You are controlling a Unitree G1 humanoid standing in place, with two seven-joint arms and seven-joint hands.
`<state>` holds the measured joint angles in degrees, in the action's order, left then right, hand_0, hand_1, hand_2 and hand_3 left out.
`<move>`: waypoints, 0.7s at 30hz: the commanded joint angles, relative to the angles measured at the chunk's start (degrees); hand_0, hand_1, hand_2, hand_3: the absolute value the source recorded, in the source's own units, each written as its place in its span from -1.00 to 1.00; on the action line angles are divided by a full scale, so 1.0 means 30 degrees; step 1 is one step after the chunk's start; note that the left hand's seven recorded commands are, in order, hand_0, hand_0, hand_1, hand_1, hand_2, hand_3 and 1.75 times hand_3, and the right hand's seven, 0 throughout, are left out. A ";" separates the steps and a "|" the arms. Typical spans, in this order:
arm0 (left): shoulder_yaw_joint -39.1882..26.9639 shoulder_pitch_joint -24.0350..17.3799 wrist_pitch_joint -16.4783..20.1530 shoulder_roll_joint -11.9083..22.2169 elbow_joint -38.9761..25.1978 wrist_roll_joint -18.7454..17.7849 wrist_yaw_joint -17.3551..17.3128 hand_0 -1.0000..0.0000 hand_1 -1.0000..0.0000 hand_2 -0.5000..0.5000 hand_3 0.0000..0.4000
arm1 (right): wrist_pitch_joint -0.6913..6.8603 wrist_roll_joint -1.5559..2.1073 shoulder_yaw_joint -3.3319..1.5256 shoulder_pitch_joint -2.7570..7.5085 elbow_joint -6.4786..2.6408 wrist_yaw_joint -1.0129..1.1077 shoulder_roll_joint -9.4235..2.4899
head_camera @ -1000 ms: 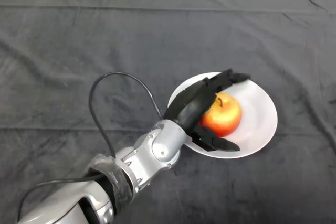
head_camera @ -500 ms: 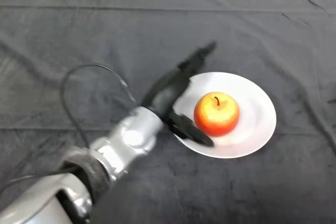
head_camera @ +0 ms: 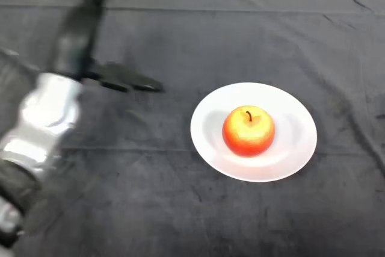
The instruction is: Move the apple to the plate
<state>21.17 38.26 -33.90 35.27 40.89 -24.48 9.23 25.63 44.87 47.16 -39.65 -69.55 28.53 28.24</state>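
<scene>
— Across the whole view? Dark cloth (head_camera: 180, 28), creased and rumpled, covering the table from edge to edge.

— At the left edge? Silver-grey left arm (head_camera: 42, 118), rising from the lower left corner toward the top. Ends in the black left hand (head_camera: 78, 46), held well clear of the dish. Fingers straight and stretched upward, thumb (head_camera: 129, 81) jutting out to the right, spread apart from them. Holding nothing.

— Right of centre? White plate (head_camera: 298, 148), round, lying flat on the cloth, well apart from the hand.

— And on it? Red-and-yellow apple (head_camera: 248, 132), sitting upright near the middle of the plate, dark stem pointing up. Touched by nothing but the plate beneath.
</scene>
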 commanded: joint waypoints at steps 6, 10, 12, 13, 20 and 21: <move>-0.3776 -0.3049 -0.0984 0.3112 -0.1113 -0.2172 -0.0586 1.00 1.00 0.00 -1.00 | -0.0025 0.0506 0.0255 -0.0747 0.0362 -0.0070 0.0591; -0.5944 -0.4340 -0.1307 0.4101 -0.0772 -0.3380 -0.1090 1.00 1.00 0.00 -1.00 | -0.0025 0.0505 0.0253 -0.0743 0.0374 -0.0075 0.0587; -0.7039 -0.4945 -0.1407 0.4591 -0.0499 -0.4024 -0.1424 1.00 1.00 0.00 -1.00 | -0.0025 0.0504 0.0252 -0.0743 0.0376 -0.0076 0.0587; -0.7616 -0.5248 -0.1464 0.4825 -0.0309 -0.4347 -0.1594 1.00 1.00 0.00 -1.00 | -0.0024 0.0504 0.0252 -0.0743 0.0376 -0.0077 0.0588; -1.1398 -0.7242 -0.2022 0.6002 0.1521 -0.6287 -0.2801 1.00 1.00 0.00 -1.00 | -0.0020 0.0506 0.0256 -0.0750 0.0360 -0.0073 0.0598; -1.1940 -0.7499 -0.2121 0.6117 0.1879 -0.6531 -0.2974 1.00 1.00 0.00 -1.00 | -0.0019 0.0507 0.0257 -0.0752 0.0354 -0.0071 0.0601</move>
<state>-14.24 17.34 -39.17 49.63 45.68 -43.90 0.38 25.68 44.87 47.14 -39.66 -69.55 28.51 28.21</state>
